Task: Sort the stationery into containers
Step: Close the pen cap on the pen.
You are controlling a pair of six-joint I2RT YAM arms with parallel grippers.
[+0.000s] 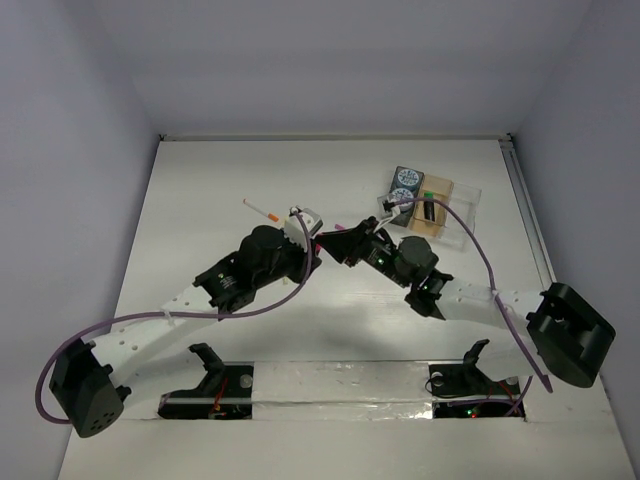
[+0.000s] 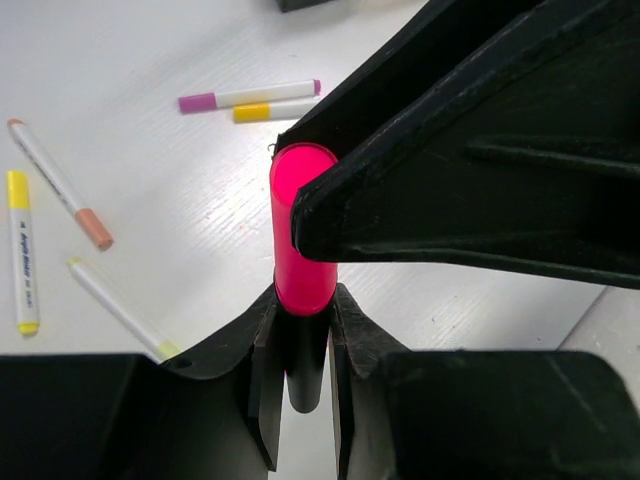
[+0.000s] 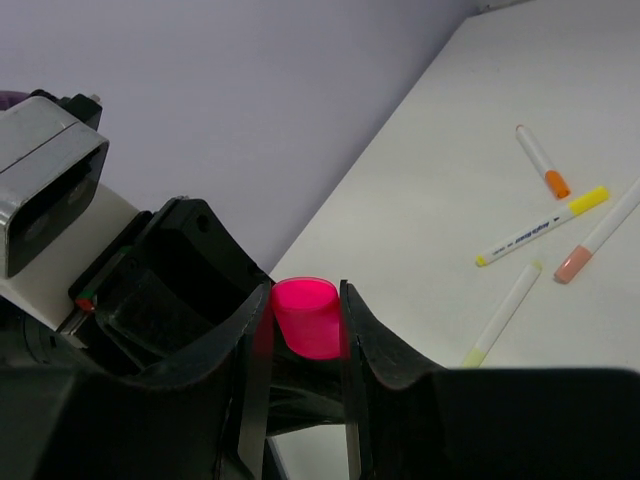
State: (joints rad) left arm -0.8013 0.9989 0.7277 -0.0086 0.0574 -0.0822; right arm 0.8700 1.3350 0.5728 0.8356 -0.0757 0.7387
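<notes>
Over the white table (image 1: 200,200), the left gripper (image 2: 305,302) and right gripper (image 3: 303,300) meet. Each has its jaws narrowly parted and clamped on the same bright pink cylindrical piece (image 2: 300,210), held off the tabletop, well apart from the clear tray (image 1: 466,210). Loose pens (image 2: 250,97) lie below.

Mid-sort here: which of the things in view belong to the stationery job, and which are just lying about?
Job:
- pink tube, gripped by left fingers and right fingers
- loose pens on the table
- divided tray
- patterned canisters

Lying about:
- purple cables
- silver tape strip
</notes>
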